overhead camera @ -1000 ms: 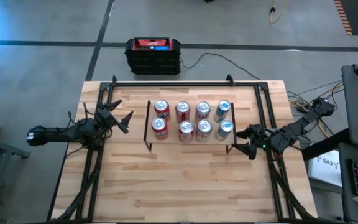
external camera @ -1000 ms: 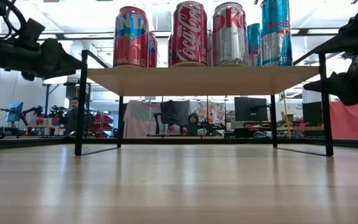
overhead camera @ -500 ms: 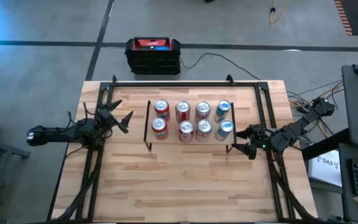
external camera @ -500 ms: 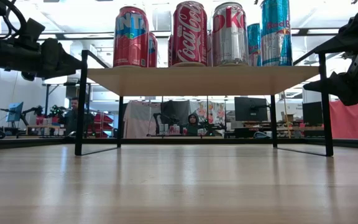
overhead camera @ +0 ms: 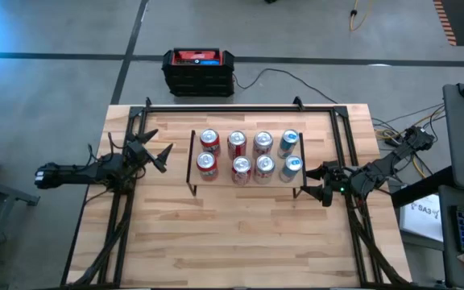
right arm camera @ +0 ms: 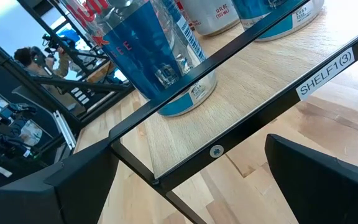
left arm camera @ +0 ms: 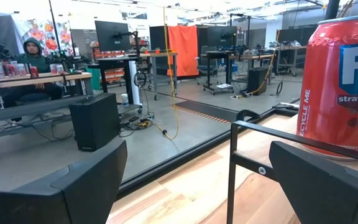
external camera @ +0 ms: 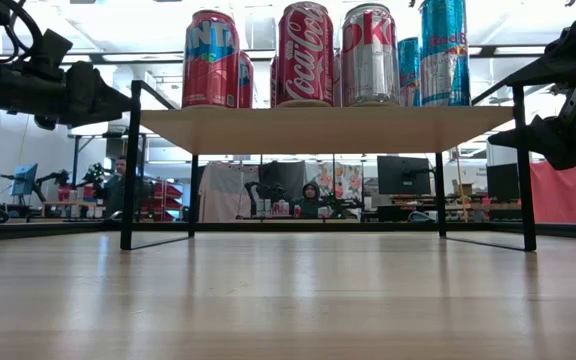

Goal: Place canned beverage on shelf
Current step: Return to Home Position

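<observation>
The shelf [overhead camera: 246, 182], a light-wood board on thin black legs, stands mid-table. Several canned beverages stand upright on it in two rows, among them a red can [overhead camera: 206, 163] at its left end and a blue one [overhead camera: 293, 166] at its right end. In the low view the cans [external camera: 305, 55] stand on top of the board [external camera: 318, 128]. My left gripper [overhead camera: 164, 158] hovers open just left of the shelf, with a red can [left arm camera: 344, 87] ahead of it. My right gripper [overhead camera: 314, 185] hovers open at the shelf's right end, facing a blue can [right arm camera: 160, 56]. Neither gripper holds anything.
A black-and-red box [overhead camera: 199, 71] sits on the floor beyond the table's far edge. Black rails [overhead camera: 240, 106] frame the tabletop. Bare wood [overhead camera: 240, 242] lies between the shelf and the near edge. People sit in the room behind [external camera: 310, 195].
</observation>
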Controlling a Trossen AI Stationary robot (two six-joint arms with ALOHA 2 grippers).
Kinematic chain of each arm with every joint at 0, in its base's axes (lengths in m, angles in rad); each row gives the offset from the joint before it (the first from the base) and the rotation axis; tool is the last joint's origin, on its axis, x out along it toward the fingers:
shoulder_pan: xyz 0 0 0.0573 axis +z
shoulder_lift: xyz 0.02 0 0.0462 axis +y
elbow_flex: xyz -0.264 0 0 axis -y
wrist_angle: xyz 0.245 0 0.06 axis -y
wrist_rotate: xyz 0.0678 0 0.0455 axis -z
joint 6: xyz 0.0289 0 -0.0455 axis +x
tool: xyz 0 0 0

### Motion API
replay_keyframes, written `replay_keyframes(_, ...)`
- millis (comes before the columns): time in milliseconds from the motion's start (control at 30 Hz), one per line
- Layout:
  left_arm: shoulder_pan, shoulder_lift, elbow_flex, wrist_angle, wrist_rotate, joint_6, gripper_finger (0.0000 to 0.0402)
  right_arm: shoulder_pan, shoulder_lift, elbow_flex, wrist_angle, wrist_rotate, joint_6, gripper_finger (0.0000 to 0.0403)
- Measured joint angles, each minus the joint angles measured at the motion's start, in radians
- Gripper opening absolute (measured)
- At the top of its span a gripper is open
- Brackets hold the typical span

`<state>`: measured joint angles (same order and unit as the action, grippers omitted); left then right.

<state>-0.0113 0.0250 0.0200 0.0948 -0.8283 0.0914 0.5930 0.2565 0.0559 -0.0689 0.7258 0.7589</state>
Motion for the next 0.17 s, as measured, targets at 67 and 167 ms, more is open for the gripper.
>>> replay_keyframes(67, 0.000, 0.000, 0.000, 0.000, 0.000, 0.000, 0.0378, 0.000, 0.000, 0.000, 0.000, 0.000, 0.000, 0.0384)
replay_keyframes(167, 0.000, 0.000, 0.000, 0.000, 0.000, 0.000, 0.0378, 0.000, 0.000, 0.000, 0.000, 0.000, 0.000, 0.0384)
